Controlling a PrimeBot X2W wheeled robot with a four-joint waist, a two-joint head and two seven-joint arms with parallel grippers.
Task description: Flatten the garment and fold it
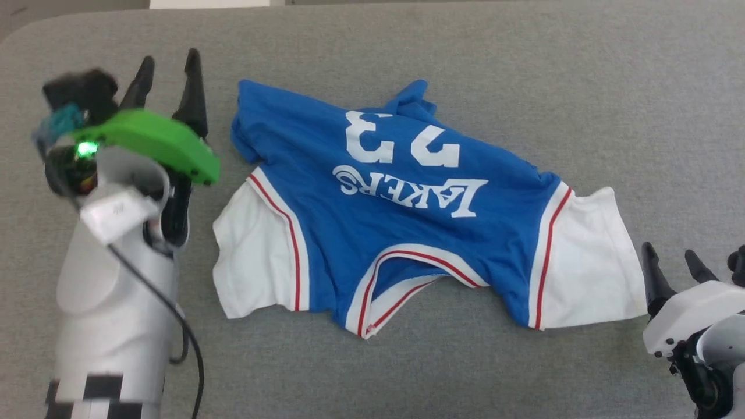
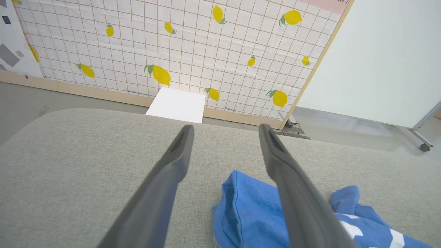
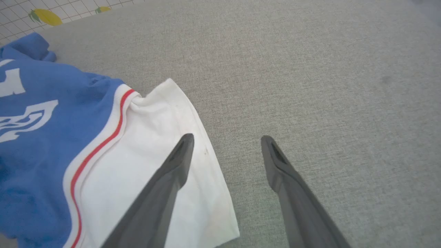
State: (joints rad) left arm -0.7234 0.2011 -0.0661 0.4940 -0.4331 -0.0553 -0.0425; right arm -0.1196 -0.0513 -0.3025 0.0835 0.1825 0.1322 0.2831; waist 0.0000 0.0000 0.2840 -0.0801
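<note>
The garment [image 1: 407, 215], a royal-blue jersey T-shirt with white sleeves, red-and-white trim and white "LAKERS" lettering, lies spread but rumpled on the grey table, neck towards me, hem bunched at the far side. My left gripper [image 1: 170, 67] is open, raised just left of the shirt's far-left hem corner [image 2: 248, 210], holding nothing. My right gripper [image 1: 669, 259] is open low at the right, beside the white right sleeve [image 3: 165, 151], with one finger over the sleeve's edge and nothing between the fingers.
The grey fabric-covered table [image 1: 524, 52] extends all around the shirt. Beyond its far edge stand a lemon-print grid panel [image 2: 193, 48], a white box [image 2: 177, 105] and a white wall panel [image 2: 386, 55] on the floor.
</note>
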